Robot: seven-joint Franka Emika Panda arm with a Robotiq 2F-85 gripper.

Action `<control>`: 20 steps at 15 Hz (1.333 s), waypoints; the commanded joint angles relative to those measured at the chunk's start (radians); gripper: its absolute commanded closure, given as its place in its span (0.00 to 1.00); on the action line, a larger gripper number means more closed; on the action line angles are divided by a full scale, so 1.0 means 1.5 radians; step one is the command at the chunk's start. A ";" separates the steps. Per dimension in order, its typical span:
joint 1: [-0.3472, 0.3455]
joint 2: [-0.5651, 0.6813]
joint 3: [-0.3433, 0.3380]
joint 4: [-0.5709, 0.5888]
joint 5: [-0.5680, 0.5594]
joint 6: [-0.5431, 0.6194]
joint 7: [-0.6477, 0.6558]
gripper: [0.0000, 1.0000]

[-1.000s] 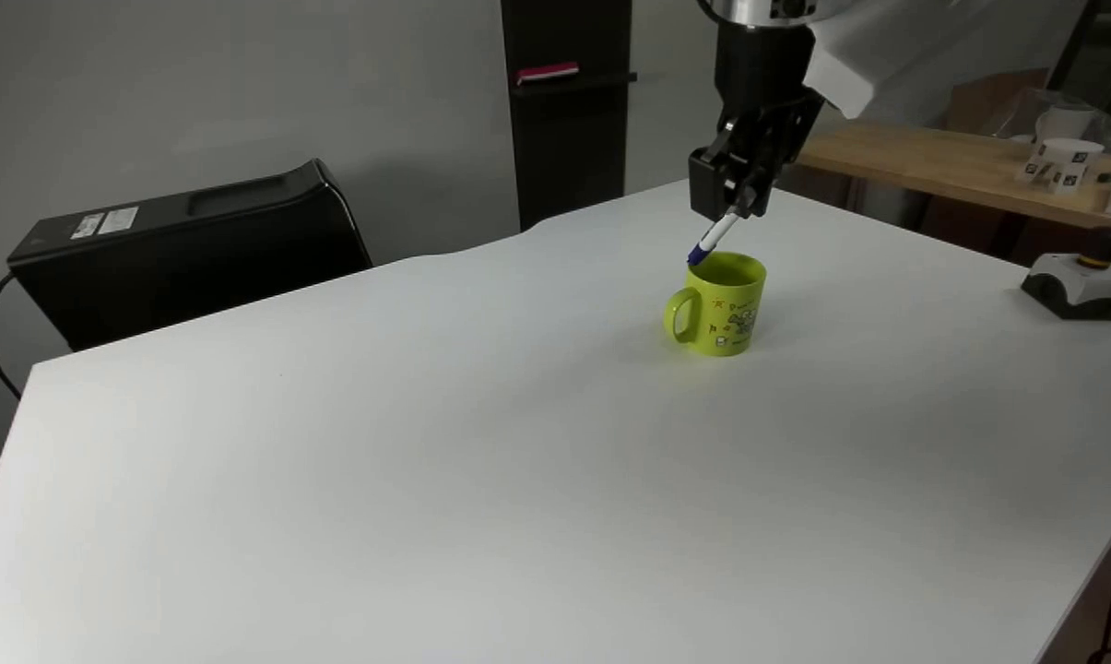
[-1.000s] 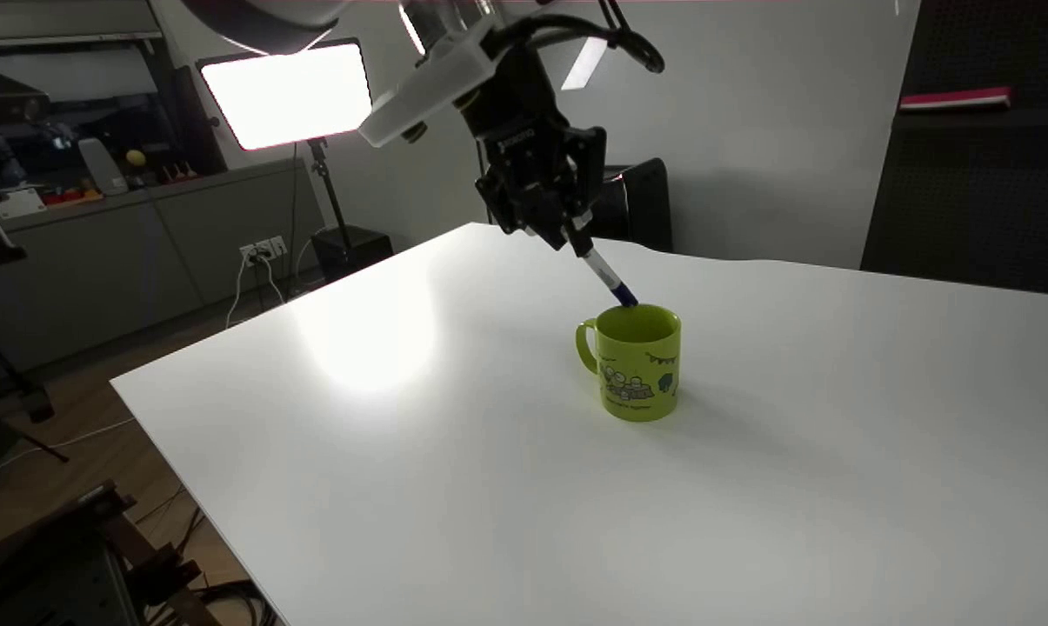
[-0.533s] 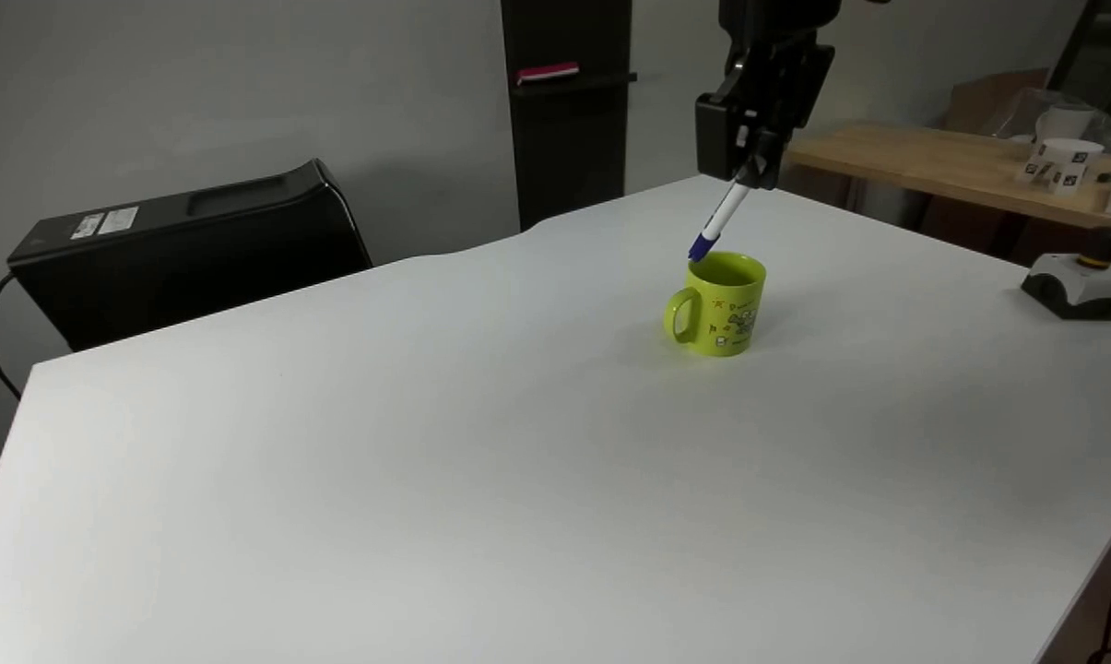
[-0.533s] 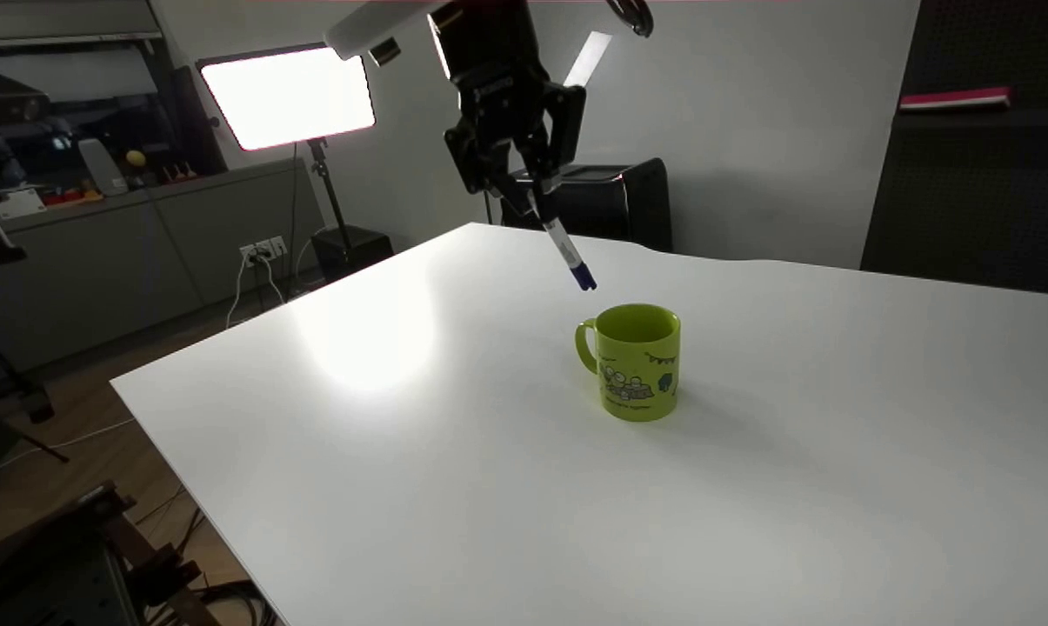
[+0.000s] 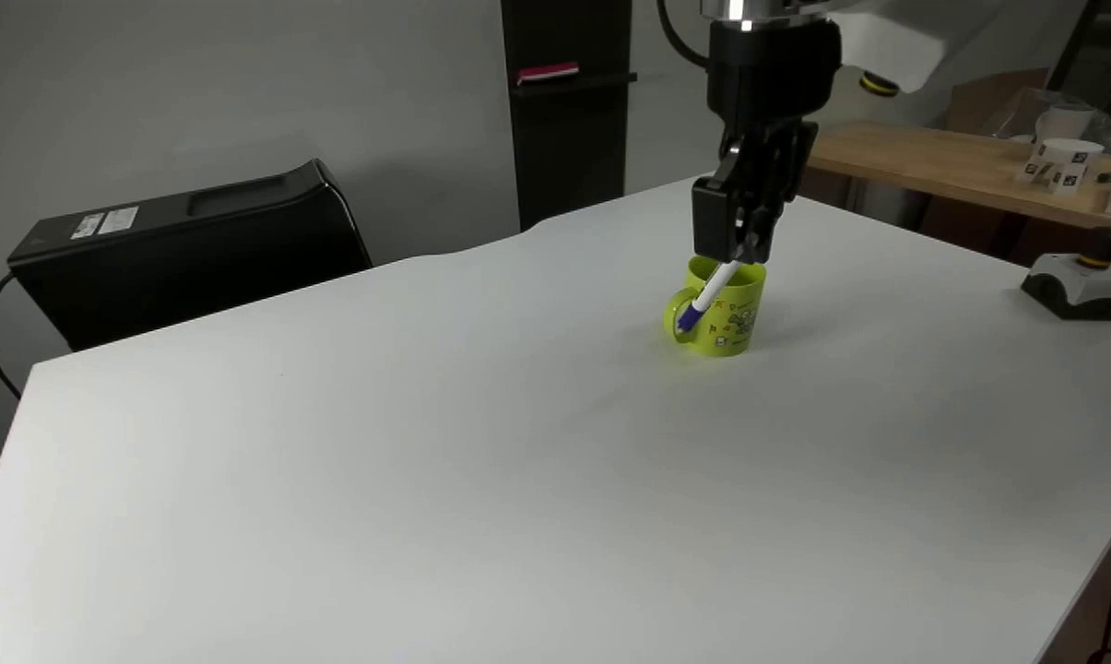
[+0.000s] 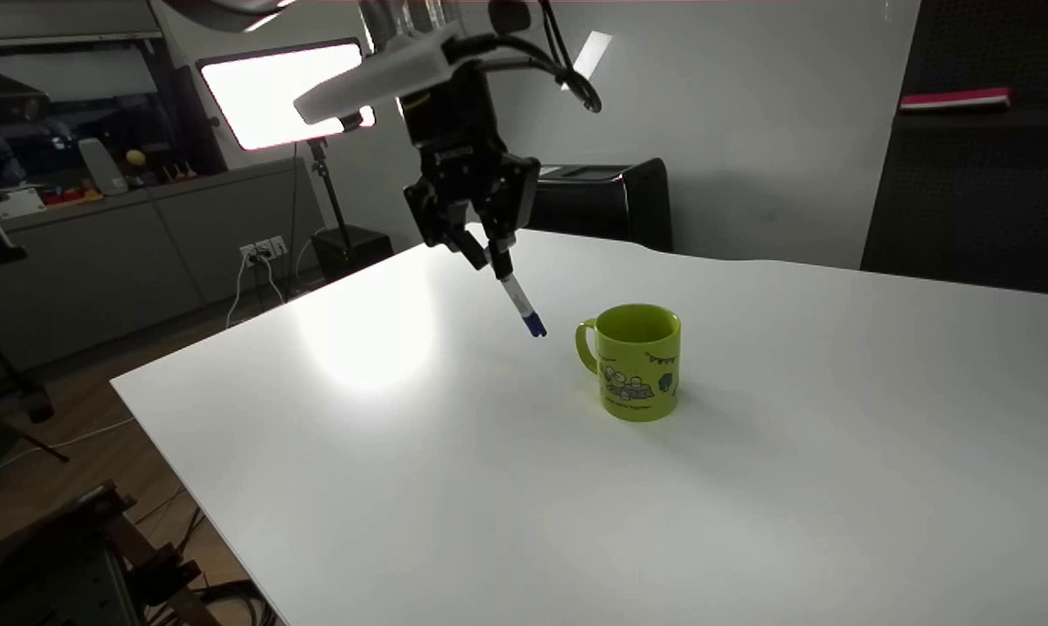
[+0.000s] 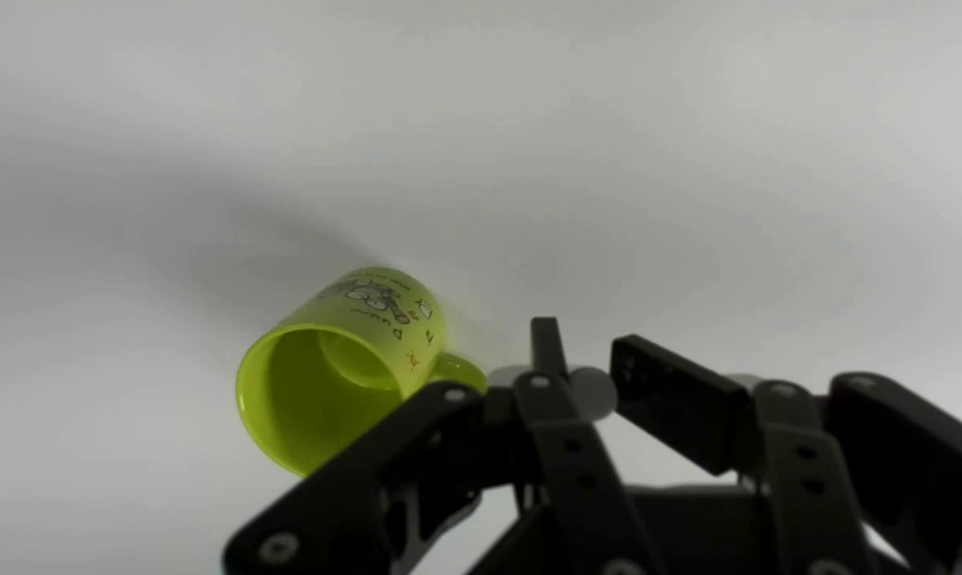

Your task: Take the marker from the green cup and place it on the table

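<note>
The marker, white with a dark blue end, is held tilted with the blue end down. It also shows in an exterior view; in the wrist view only its round pale end shows. My gripper, also seen in an exterior view, is shut on the marker's upper part. In the wrist view the marker lies between the fingers. The green cup stands upright on the white table. The marker is outside the cup, on its handle side, seemingly above the table.
A black bin-like box stands beyond the table edge. A white and black button box sits at the table's side. A wooden table with paper cups stands behind. A bright light panel is in the background.
The gripper has lifted the marker from just over the cup's rim, moved it to the handle side and then lowered it beside the cup. The cup has not moved.
</note>
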 commanded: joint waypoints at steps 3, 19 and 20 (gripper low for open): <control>0.031 0.038 -0.008 -0.073 -0.025 0.196 0.017 0.95; 0.521 0.259 -0.513 -0.086 -0.321 0.539 0.330 0.48; 0.532 0.271 -0.516 -0.089 -0.309 0.543 0.332 0.40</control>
